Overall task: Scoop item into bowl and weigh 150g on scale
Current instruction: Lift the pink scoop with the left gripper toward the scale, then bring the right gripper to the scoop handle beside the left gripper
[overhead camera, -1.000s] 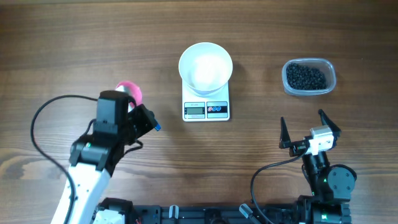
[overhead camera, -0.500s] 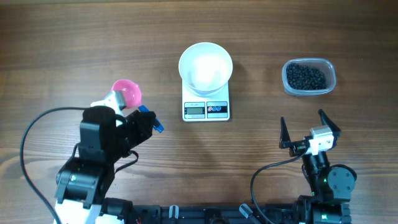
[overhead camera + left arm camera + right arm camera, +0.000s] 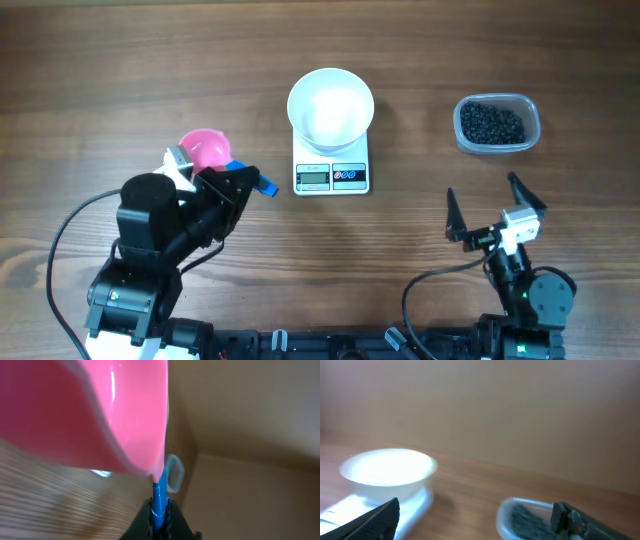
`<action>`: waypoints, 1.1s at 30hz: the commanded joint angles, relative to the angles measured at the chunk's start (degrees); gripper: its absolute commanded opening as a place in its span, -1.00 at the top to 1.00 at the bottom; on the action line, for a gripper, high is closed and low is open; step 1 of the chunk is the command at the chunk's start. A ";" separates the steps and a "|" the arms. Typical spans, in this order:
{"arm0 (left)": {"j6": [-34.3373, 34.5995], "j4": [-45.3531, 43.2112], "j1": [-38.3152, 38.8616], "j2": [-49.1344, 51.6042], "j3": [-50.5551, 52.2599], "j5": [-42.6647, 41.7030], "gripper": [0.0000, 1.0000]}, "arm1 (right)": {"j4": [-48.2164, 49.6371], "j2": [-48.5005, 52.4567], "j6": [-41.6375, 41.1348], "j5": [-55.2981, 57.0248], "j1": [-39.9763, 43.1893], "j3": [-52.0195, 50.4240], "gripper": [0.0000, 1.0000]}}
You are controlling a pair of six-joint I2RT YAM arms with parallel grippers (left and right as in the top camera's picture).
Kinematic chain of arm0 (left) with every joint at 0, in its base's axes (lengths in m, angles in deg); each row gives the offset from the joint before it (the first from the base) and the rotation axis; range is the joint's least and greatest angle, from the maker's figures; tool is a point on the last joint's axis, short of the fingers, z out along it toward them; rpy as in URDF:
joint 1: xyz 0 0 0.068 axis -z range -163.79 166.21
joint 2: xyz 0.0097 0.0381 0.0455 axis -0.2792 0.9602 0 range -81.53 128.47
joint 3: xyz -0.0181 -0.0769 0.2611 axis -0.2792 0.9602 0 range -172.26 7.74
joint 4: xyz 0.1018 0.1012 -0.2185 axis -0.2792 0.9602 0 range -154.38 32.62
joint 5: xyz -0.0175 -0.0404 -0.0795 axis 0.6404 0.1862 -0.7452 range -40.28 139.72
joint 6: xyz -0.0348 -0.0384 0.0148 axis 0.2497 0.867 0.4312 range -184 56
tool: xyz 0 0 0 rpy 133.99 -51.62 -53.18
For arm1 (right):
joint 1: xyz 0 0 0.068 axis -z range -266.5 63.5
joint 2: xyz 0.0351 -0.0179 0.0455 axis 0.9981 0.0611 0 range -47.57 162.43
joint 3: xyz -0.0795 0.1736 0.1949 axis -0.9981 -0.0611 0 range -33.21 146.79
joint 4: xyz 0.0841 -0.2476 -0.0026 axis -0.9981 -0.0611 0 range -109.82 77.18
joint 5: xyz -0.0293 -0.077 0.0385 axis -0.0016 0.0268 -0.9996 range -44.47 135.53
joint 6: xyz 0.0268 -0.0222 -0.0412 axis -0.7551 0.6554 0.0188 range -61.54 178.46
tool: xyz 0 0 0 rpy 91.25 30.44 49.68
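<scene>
The black beads (image 3: 491, 123) lie heaped in a clear plastic tub (image 3: 532, 111) at the right of the table (image 3: 120, 70), well apart from the scale. In my right wrist view the same tub (image 3: 517, 508) sits low and to the right, and the dark heap (image 3: 529, 520) inside it is blurred.

The white bowl (image 3: 331, 107) stands on the rear part of the white scale (image 3: 332, 177) at mid-table. The scale's grey display and three small buttons face me along its front edge. My right wrist camera sees the bowl (image 3: 388, 471) from the side, resting on the scale (image 3: 415, 505).

A pink scoop (image 3: 205, 150) is out to the left of the scale, clear of it, with its blue handle running towards the scale. My left gripper (image 3: 234, 178) is clamped on that handle. In the wrist view the blue stem runs straight down between my black fingers (image 3: 145, 521), and the pink cup (image 3: 100, 415) fills the upper left. The cup hangs well above the wood.

My right gripper (image 3: 484, 196) sits near the front edge, in front of the tub. Its jaws are spread as wide as they go and hold nothing. Both fingertips frame the lower corners of the right wrist view.
</scene>
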 commanded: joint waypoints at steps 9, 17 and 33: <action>2.05 -1.84 0.07 -0.35 0.17 -5.53 0.92 | 16.22 -0.35 -52.41 -19.47 0.13 0.00 -0.99; 1.05 -8.76 0.07 -0.35 0.17 -8.50 0.92 | 11.80 5.11 -58.21 -21.29 0.15 10.47 -0.99; -7.17 -23.10 2.69 -0.35 0.17 -10.32 0.92 | 4.15 35.21 -75.89 -38.75 -0.07 32.24 -0.73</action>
